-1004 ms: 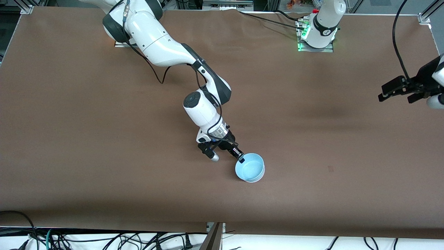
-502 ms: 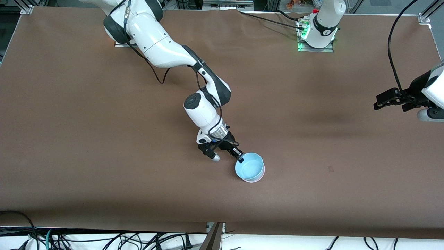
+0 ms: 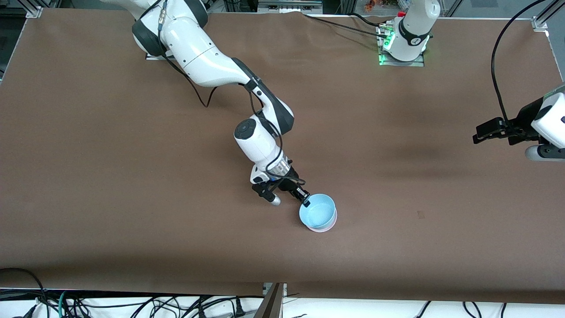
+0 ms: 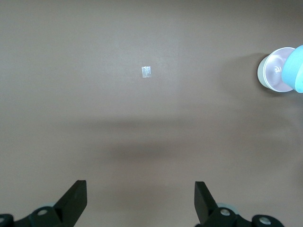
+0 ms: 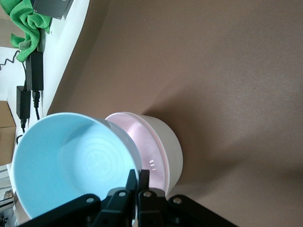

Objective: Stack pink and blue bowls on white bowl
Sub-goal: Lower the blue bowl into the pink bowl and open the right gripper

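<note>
My right gripper (image 3: 305, 203) is shut on the rim of the sky-blue bowl (image 3: 318, 214), one finger inside and one outside. In the right wrist view the gripper (image 5: 138, 174) holds the blue bowl (image 5: 71, 165) tilted, just over and partly in the pink bowl (image 5: 142, 135). The pink bowl is nested in the white bowl (image 5: 174, 146). A pale pink rim (image 3: 325, 229) shows under the blue bowl in the front view. My left gripper (image 3: 483, 131) is open and empty above the table at the left arm's end, also seen in the left wrist view (image 4: 140, 198). That view shows the stack (image 4: 274, 71) far off.
The brown table (image 3: 132, 176) carries a small pale tape mark (image 3: 420, 215), also in the left wrist view (image 4: 147, 72). Cables and a green cloth (image 5: 28, 21) lie off the table's front edge.
The blue bowl is still held over the pink bowl, whose rim shows beneath it. The left gripper has drifted a little toward the table's middle.
</note>
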`<action>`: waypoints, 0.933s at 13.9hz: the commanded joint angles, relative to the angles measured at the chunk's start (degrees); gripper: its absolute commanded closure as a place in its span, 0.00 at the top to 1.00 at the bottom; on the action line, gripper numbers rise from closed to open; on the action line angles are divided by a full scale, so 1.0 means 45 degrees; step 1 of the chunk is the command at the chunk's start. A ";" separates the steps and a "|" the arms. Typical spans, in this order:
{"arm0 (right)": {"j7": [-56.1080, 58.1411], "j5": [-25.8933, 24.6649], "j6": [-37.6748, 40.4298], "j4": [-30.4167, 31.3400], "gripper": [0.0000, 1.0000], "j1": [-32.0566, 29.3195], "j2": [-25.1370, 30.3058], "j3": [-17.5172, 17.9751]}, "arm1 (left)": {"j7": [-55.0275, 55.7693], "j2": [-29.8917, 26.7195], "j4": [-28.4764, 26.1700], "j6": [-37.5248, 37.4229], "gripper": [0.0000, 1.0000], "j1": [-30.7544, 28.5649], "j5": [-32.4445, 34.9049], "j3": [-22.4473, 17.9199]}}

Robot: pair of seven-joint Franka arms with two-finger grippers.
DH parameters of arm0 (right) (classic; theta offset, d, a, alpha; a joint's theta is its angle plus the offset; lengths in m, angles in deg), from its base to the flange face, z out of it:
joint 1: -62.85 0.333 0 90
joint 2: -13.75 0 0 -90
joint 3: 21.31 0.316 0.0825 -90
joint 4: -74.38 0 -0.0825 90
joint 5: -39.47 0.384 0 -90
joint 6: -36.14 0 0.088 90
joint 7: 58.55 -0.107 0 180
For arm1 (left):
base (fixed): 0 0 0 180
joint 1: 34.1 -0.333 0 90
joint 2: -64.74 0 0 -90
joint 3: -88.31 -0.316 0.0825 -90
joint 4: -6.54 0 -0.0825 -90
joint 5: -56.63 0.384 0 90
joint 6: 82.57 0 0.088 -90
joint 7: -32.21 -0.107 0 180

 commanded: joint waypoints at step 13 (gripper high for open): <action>0.0406 -0.0265 0.0384 -0.0351 0.06 0.0076 -0.0252 -0.0178 | -0.0235 0.0151 0.0354 -0.0107 1.00 -0.0012 0.0249 0.0018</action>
